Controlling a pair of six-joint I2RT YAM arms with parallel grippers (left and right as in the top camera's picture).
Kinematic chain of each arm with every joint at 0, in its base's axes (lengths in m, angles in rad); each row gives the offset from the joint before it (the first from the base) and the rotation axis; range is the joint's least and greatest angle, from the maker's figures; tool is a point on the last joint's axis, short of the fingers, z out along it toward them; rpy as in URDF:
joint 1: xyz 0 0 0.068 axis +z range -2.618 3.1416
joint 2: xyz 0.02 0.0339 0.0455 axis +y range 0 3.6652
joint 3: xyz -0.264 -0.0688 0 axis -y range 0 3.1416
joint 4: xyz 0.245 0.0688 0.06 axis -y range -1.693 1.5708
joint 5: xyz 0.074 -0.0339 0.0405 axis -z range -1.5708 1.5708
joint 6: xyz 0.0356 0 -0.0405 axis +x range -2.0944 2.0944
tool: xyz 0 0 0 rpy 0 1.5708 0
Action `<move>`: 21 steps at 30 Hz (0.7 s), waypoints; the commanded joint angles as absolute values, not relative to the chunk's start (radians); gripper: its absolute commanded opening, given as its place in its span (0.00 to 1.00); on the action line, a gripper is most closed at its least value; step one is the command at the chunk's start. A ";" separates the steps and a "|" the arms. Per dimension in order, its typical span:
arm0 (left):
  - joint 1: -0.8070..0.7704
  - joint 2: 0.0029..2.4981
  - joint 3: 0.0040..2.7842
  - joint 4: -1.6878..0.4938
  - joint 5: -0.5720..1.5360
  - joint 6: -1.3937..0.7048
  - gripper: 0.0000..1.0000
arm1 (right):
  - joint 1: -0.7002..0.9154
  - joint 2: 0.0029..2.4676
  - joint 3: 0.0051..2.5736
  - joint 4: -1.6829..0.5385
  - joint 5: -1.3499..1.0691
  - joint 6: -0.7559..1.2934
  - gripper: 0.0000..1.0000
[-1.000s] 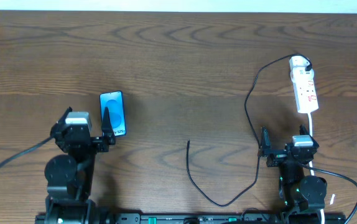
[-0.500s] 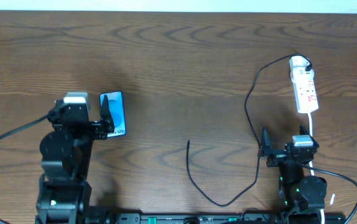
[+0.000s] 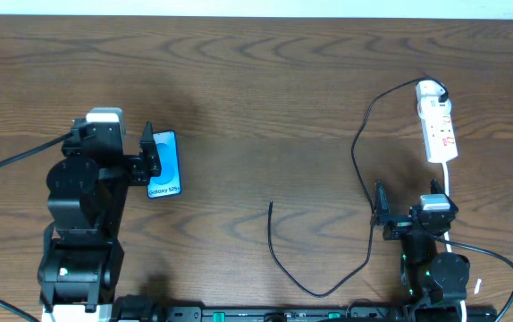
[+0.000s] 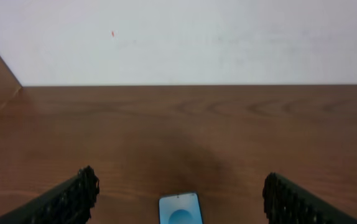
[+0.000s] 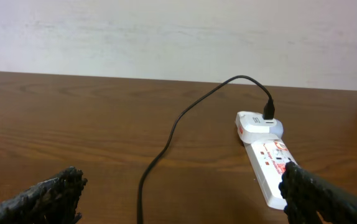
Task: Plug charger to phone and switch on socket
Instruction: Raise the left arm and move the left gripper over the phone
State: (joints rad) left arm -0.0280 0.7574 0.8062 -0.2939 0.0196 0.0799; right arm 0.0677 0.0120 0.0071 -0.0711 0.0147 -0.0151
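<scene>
The phone (image 3: 164, 166) lies flat on the table, blue screen up. It also shows at the bottom of the left wrist view (image 4: 180, 210). My left gripper (image 3: 152, 158) is open above the phone's left edge, its fingers (image 4: 180, 182) spread wide on either side of it. The charger cable (image 3: 357, 152) runs from the top of the white socket (image 3: 438, 125) in a loop. Its free tip (image 3: 271, 206) lies on the table mid-front. My right gripper (image 3: 415, 210) is open and empty, just in front of the socket (image 5: 264, 157), with the cable (image 5: 166, 143) on the table below it.
The socket's white cord (image 3: 450, 183) runs down past the right arm towards the front edge. A pale wall stands behind the table's far edge (image 4: 178, 85). Both arm bases sit at the front edge.
My left arm has moved away from the front edge, bringing its open gripper over the phone. The phone, the cable, the socket and the right arm have not moved.
</scene>
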 commanded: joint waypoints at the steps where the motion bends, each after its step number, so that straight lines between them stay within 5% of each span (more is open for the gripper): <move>1: -0.024 0.786 0.872 -0.350 0.009 0.093 0.87 | 0.069 0.006 0.006 -0.075 0.009 -0.020 0.99; 21: -0.024 1.053 1.158 -0.672 0.016 0.093 0.87 | 0.069 0.006 0.006 -0.075 0.009 -0.020 0.99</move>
State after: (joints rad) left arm -0.0280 1.0145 1.1103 -0.6407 0.0200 0.0799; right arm 0.0677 0.0120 0.0071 -0.0711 0.0147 -0.0154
